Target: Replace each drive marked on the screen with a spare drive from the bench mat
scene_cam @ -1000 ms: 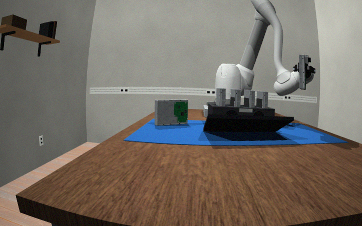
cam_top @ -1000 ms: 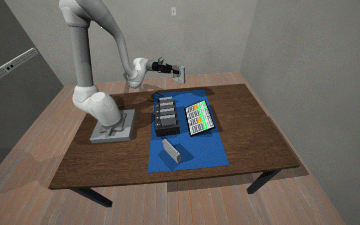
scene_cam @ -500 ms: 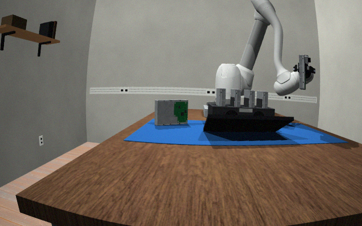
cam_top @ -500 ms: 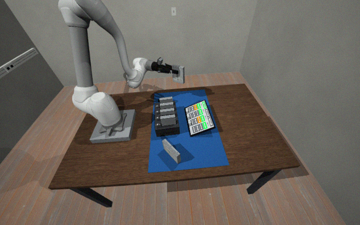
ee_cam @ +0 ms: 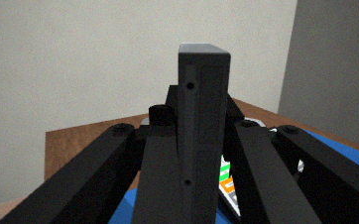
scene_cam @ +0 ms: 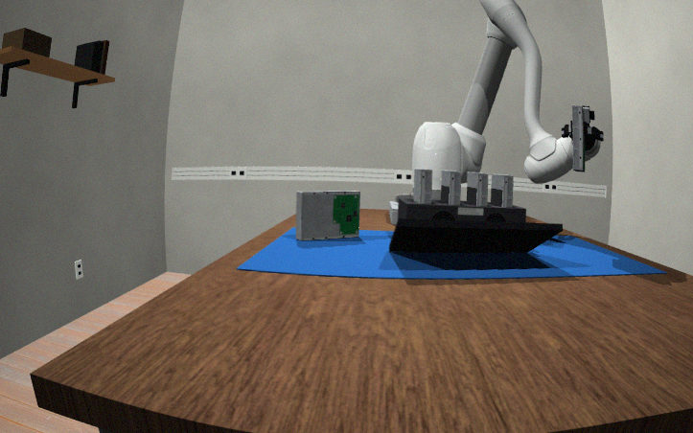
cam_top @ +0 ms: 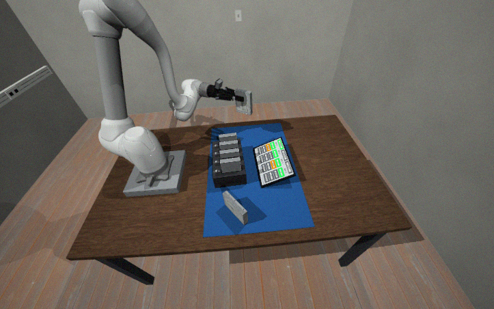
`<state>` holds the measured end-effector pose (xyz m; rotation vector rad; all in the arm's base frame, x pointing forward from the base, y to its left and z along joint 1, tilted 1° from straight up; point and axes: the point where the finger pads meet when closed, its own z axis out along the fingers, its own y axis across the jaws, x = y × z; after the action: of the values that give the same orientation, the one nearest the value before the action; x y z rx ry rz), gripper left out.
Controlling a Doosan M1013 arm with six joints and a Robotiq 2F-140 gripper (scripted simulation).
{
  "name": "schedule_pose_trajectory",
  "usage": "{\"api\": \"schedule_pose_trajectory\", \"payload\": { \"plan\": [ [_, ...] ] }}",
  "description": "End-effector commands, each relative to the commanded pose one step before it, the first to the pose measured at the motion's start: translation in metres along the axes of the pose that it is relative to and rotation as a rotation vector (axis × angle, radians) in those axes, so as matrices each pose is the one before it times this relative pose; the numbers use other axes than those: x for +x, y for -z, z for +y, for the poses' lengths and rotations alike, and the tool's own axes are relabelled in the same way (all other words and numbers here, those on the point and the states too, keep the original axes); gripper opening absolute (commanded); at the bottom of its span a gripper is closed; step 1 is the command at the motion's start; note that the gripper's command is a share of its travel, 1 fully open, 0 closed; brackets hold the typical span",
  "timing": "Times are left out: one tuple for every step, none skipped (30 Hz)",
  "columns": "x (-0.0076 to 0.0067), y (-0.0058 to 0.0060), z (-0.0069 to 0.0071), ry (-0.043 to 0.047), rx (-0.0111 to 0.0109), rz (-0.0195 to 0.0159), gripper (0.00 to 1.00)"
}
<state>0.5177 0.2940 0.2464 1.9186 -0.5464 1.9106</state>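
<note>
My gripper (cam_top: pixel 240 98) (scene_cam: pixel 582 135) (ee_cam: pixel 195 101) is shut on a grey drive (cam_top: pixel 247 108) (scene_cam: pixel 579 156) (ee_cam: pixel 204 99). The arm reaches out nearly level and holds the drive upright, high in the air beyond the mat's far end. The black dock (cam_top: pixel 230 180) (scene_cam: pixel 516 216) stands on the blue mat (cam_top: pixel 283 215) (scene_cam: pixel 270 259) with several grey drives upright in a row in it. Another drive (cam_top: pixel 235 207) (scene_cam: pixel 314 216) stands on its edge on the mat near the front, its green board facing the exterior camera. The screen (cam_top: pixel 259 165) shows green boxes and two orange ones.
The tilted screen stands beside the dock and hides its lower side in the exterior view. The arm's base plate (cam_top: pixel 152 189) is on the wooden table (cam_top: pixel 341 184) (scene_cam: pixel 338 333) on the dock's other side. Walls rise behind the table.
</note>
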Motion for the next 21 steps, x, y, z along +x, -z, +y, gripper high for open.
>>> {"api": "schedule_pose_trajectory", "payload": {
  "plan": [
    [0.00056,0.00063,-0.00001,-0.00089,-0.00001,0.00038,0.10],
    [0.00000,0.00040,0.00006,0.00000,0.00000,0.00000,0.10],
    [0.00000,0.00039,0.00006,0.00000,0.00000,0.00000,0.10],
    [0.00000,0.00037,0.00005,0.00000,0.00000,0.00000,0.10],
    [0.00000,0.00036,0.00005,0.00000,0.00000,0.00000,0.10],
    [0.00000,0.00035,0.00005,0.00000,0.00000,0.00000,0.10],
    [0.00000,0.00034,0.00005,0.00000,0.00000,0.00000,0.10],
    [0.00000,0.00032,0.00005,0.00000,0.00000,0.00000,0.10],
    [0.00000,0.00031,0.00004,0.00000,0.00000,0.00000,0.10],
    [0.00000,0.00029,0.00004,0.00000,0.00000,0.00000,0.10],
    [0.00000,0.00028,0.00004,0.00000,0.00000,0.00000,0.10],
    [0.00000,0.00026,0.00004,0.00000,0.00000,0.00000,0.10],
    [0.00000,0.00025,0.00004,0.00000,0.00000,0.00000,0.10],
    [0.00000,0.00023,0.00003,0.00000,0.00000,0.00000,0.10],
    [0.00000,0.00021,0.00003,0.00000,0.00000,0.00000,0.10],
    [0.00000,0.00020,0.00003,0.00000,0.00000,0.00000,0.10],
    [0.00000,0.00000,0.00000,0.00000,0.00000,0.00000,0.10],
    [0.00000,0.00000,0.00000,0.00000,0.00000,0.00000,0.10],
    [0.00000,0.00018,0.00003,0.00000,0.00000,0.00000,0.10],
    [0.00000,0.00017,0.00002,0.00000,0.00000,0.00000,0.10],
    [0.00000,0.00015,0.00002,0.00000,0.00000,0.00000,0.10]
  ]
}}
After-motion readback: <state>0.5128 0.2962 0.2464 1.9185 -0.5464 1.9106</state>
